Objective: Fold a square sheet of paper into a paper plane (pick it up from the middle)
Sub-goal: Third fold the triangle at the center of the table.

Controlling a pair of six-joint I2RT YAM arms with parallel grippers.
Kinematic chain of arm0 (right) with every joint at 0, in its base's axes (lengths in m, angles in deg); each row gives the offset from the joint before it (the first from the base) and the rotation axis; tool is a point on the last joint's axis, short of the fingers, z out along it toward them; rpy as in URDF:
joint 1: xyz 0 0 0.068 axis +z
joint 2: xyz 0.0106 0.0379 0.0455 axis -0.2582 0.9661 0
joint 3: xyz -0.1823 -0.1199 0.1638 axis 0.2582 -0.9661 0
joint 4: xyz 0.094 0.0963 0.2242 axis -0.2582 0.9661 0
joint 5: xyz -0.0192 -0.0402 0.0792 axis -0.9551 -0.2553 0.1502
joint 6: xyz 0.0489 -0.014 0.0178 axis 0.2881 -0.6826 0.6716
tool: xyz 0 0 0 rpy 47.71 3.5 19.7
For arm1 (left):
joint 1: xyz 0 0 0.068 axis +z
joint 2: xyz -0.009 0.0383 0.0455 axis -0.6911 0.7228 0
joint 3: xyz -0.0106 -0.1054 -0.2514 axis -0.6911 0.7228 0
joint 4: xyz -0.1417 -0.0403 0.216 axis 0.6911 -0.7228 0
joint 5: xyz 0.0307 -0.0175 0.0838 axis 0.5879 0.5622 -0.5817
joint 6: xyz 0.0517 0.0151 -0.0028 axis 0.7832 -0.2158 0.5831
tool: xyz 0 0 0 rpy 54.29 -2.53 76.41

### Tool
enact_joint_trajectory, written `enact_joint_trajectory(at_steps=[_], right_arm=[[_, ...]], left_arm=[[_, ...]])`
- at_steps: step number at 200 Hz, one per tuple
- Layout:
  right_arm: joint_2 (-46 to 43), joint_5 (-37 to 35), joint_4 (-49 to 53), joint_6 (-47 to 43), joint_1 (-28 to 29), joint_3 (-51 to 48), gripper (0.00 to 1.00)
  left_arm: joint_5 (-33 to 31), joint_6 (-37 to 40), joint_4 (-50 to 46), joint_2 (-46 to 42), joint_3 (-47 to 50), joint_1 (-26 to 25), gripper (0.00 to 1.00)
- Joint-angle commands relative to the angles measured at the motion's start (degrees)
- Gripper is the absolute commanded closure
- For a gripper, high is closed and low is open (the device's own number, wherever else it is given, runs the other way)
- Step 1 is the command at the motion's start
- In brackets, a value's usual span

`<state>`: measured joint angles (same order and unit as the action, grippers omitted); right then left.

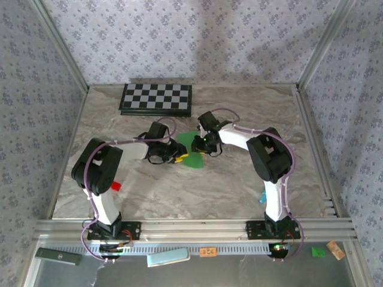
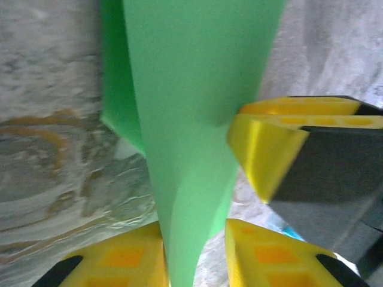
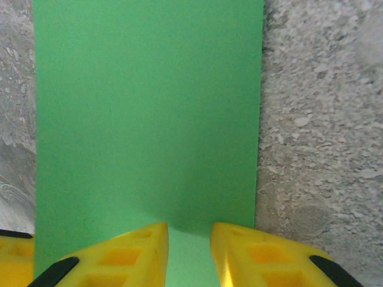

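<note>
Left end effector [image 2: 194, 239] narrowly parted, with the square sheet of paper [image 2: 191, 89] running between its fingers [image 2: 269, 257]; clamped or loose, cannot tell. Right end effector [image 3: 188, 236] narrowly spread, pinching nothing, over the sheet bent up off the worktop [image 3: 317, 119].

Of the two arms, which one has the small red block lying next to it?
The left arm: the red block lies on the table just beside it, far from the right arm.
</note>
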<state>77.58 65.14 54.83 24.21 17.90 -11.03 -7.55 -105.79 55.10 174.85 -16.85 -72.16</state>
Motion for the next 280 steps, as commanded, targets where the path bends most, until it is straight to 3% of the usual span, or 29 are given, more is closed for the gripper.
enact_joint_trajectory(at_steps=[1,101,165,180,201,246,280], right_arm=[[4.1,-2.7,3.0,0.9,-0.4,-2.9,0.7],[3.1,-1.1,1.2,1.1,-0.9,-3.8,0.69],[-2.7,-0.9,-3.4,-2.3,-1.7,-3.8,0.64],[-5.6,-1.6,-5.7,-4.2,-1.8,-4.8,0.57],[-10.1,-3.1,-10.1,-7.4,-1.5,-7.4,0.43],[-22.3,-14.3,-21.6,-17.4,1.7,-19.4,0.11],[-27.1,-15.0,-31.7,-28.2,3.9,-27.4,0.08]], left_arm=[[3.2,-1.2,4.6,-0.3,1.0,0.8,0.72],[3.2,-2.0,4.3,3.6,-0.3,2.6,0.78],[3.9,-5.1,6.9,4.5,1.0,3.4,0.94],[4.1,-5.9,7.4,4.1,1.2,3.6,1.0],[4.1,-6.3,7.2,3.3,1.0,3.7,1.0],[4.4,-7.7,6.6,2.6,0.3,3.8,1.0],[4.7,-8.9,6.5,2.2,-0.1,3.8,1.0]])
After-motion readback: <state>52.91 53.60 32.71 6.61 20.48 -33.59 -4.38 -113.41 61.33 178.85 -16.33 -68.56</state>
